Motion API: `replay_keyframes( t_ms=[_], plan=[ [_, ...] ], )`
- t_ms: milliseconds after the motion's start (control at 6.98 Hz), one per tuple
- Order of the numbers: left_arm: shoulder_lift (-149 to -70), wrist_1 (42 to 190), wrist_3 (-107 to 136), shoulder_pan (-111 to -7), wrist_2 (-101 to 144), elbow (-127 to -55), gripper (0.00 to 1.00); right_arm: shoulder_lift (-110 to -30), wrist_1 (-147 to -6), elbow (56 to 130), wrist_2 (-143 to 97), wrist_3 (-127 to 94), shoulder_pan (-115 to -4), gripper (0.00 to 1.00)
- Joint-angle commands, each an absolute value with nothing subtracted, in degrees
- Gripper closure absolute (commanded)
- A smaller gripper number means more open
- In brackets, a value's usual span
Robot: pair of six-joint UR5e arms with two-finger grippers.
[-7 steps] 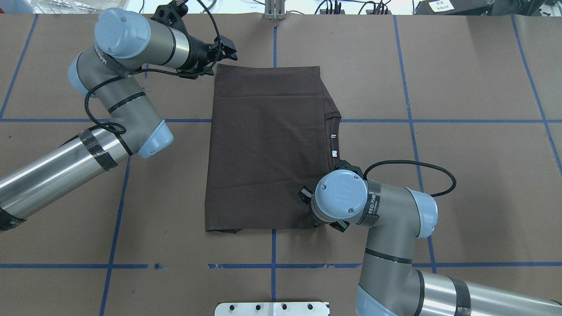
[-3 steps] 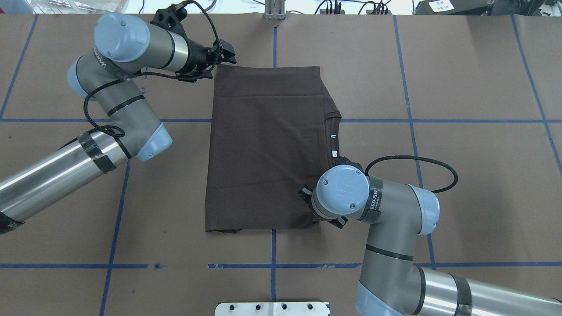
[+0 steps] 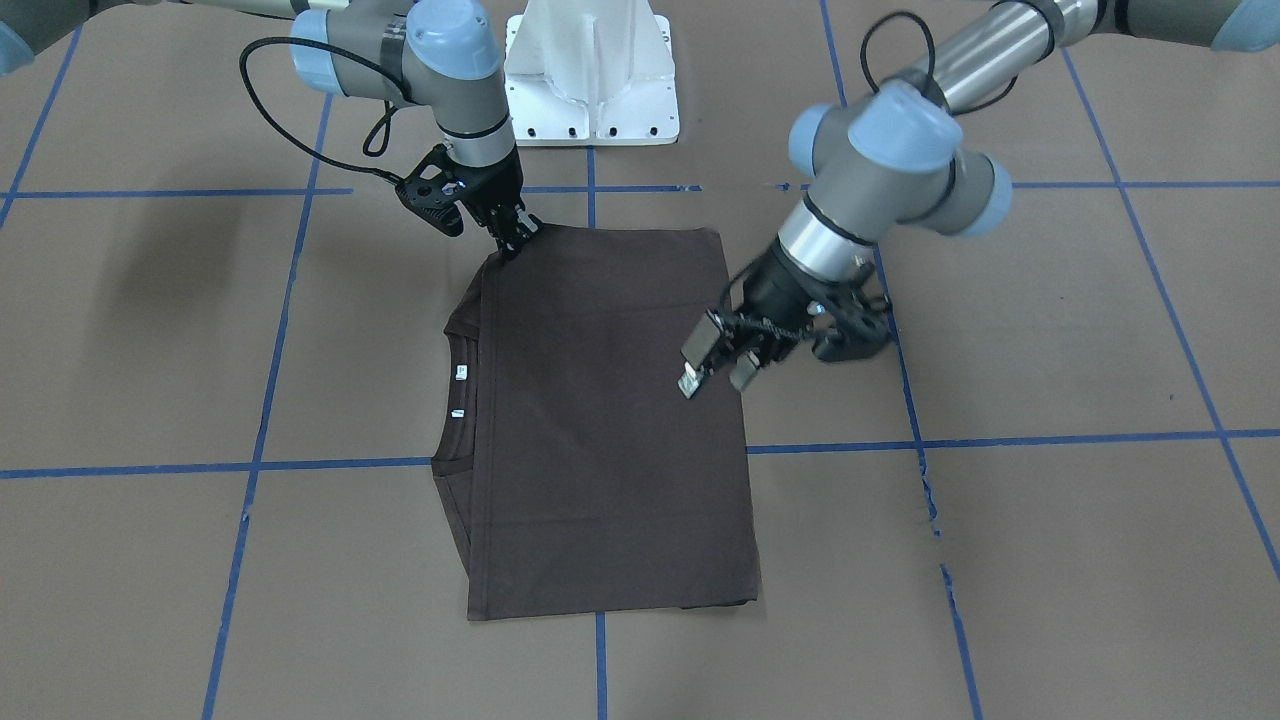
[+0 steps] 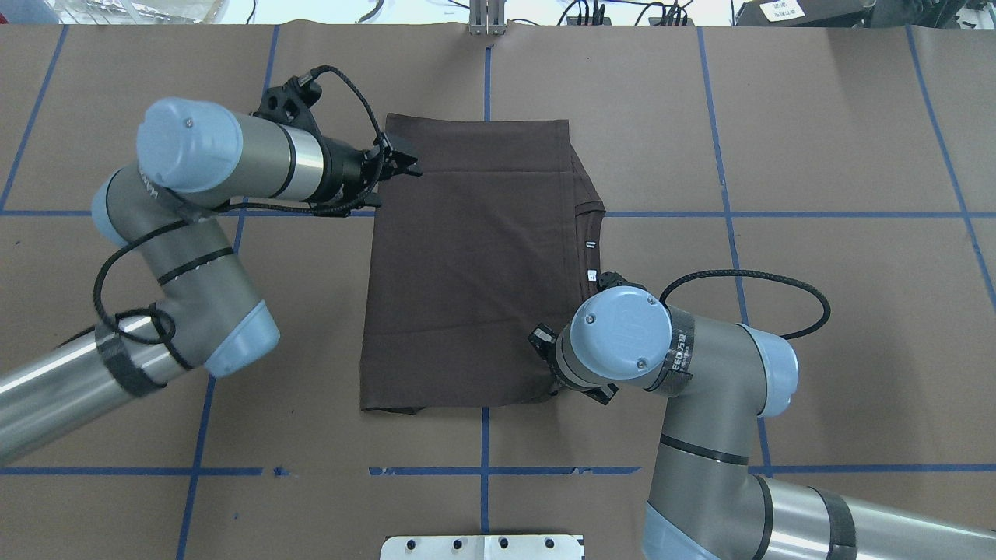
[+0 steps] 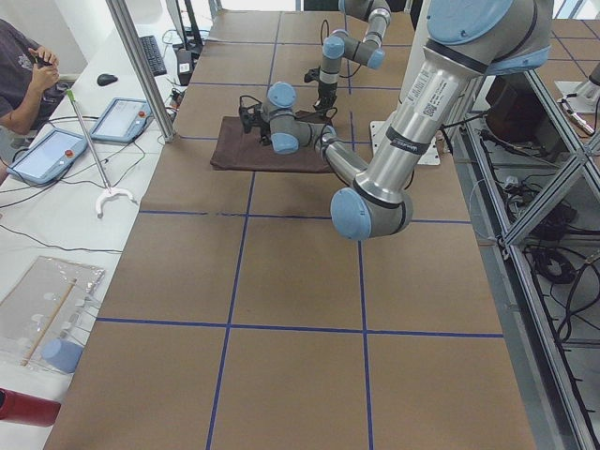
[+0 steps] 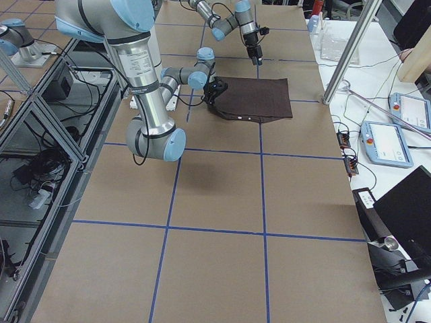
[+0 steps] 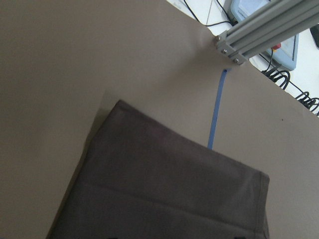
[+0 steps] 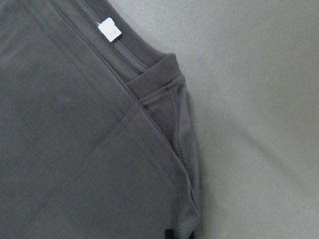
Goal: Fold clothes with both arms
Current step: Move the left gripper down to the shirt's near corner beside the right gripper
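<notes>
T-shirt (image 4: 467, 264): dark grey-brown, folded into a long rectangle. It lies flat in the middle of the table (image 4: 817, 350), long side running near to far from the robot.
Collar (image 4: 590, 210): on the shirt's right edge, poking out a bit past the folded layer, with two tiny white labels (image 3: 461, 372) inside it.
Right gripper (image 3: 512, 240): down at the shirt's near right corner, fingers squeezed together right on the corner fabric. The overhead view hides it under its own wrist.
Right wrist view: super close on the hem, collar and one label, with just a black fingertip at the bottom edge.
Left gripper (image 3: 714, 378): hanging over the shirt's left edge, up off the cloth. Its fingers (image 3: 690, 382) are spread with a clear gap and hold nothing.
Left wrist view: looks down from a height on the shirt's far edge and both far corners.
Table cover: brown paper with a blue tape grid (image 4: 778, 214).
Pedestal base (image 3: 590, 80): white, at the near edge, roughly in line with the shirt.
Person (image 5: 19, 75): sitting at a white bench past the table's far side.
</notes>
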State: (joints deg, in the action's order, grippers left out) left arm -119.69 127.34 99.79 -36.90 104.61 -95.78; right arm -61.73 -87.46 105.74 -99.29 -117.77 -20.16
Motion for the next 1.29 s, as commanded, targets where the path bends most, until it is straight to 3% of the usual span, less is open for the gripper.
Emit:
replay_keyframes(
  t_ms=[0,717,1146],
  plan=[
    [-111.23,112.54,105.88,-23.8,94.46,-110.35,0.25,-61.96,-87.54,106.7,-99.32,-117.95,-20.21,1.0],
    [-106.88,111.62,107.14,-16.79,91.58,-109.34,0.25,-62.05,-87.54,106.7,-99.4,-117.86,-20.13,1.0],
    [-106.96,111.53,107.23,-14.68,91.58,-107.84,0.41,-62.14,-87.54,107.13,-99.58,-117.86,-20.3,1.0]
  ],
)
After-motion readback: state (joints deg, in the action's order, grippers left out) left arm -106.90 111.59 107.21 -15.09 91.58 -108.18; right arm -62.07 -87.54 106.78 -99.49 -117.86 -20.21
